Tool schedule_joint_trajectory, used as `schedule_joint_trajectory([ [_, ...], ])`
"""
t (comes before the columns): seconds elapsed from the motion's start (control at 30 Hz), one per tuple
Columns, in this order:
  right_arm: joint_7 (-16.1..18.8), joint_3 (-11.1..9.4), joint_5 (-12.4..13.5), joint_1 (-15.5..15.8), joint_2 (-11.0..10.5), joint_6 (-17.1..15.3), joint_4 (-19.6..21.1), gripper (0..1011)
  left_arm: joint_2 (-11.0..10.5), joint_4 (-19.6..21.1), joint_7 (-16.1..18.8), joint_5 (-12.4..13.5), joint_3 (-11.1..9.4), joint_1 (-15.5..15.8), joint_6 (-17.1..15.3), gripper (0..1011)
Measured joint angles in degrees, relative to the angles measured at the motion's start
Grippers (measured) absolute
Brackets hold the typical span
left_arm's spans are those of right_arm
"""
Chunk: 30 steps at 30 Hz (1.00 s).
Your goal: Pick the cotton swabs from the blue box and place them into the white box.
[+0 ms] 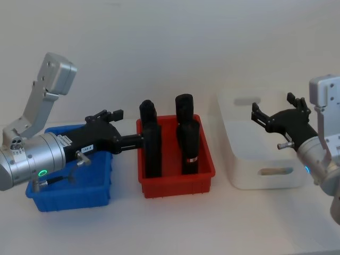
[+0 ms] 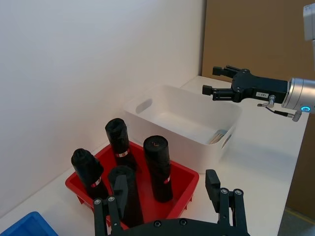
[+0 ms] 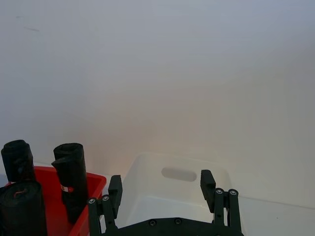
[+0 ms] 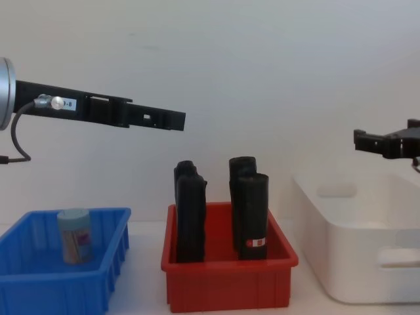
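Bench, largest first: white box at the right end, red bin mid-bench, blue box at the left end.

Left hand is spread wide and empty, high over the blue box and reaching toward the red bin. Right hand is also wide and empty, above the white box.

Black cylinders stand in the red bin. One jar of cotton swabs stands upright in the blue box.

Judged next: bring the left hand back over the jar, descend vertically, and close below the lid, clear of the bin walls.

Jar label, cylinder bands and hand tags are unreadable.
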<state>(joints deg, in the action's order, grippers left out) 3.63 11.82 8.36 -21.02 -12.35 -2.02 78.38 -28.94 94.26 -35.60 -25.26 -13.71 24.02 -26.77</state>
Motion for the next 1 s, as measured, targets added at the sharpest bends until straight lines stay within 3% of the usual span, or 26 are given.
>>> schedule_joint_trajectory([
  [0.37,-0.1,0.0,0.5,1.4,-0.4,0.1,1.6,1001,0.3,0.0,1.9,0.6,-0.7,-0.6,1.4,999],
  [1.0,0.0,0.6,4.2,11.4,-3.7,0.1,11.9,1002,3.2,-0.5,15.8,6.2,-5.6,-4.7,11.7,1000],
])
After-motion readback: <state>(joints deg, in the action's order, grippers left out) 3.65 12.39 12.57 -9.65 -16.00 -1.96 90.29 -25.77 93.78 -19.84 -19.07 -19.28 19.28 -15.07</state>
